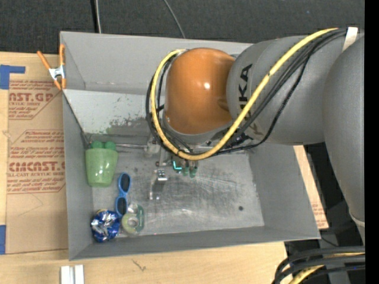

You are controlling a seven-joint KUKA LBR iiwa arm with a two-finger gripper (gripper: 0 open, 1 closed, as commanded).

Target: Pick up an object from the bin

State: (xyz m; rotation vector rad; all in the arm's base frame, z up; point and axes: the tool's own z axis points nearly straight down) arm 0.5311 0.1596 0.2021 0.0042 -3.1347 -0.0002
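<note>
Camera view: hand [177, 165] over middle of bin [278, 182]; its state I cannot tell.
Green plastic cup [100, 165]: probably light, hollow, slippery; I'd pinch its rim.

We are finding the orange cover [198, 90] and the grey arm [296, 93] hiding much of the bin [74, 176]. They are masking the back wall behind the jaws and the floor under the wrist. The arm is running off the picture's edge far right of the jaws. Well to the jaws' lower left, a crumpled blue-and-silver thing [105, 225] is touching a pale green round thing [132, 219], and both are proving too small to identify. Just beside the jaws, a small teal part [177, 165] is also defying naming.
</note>
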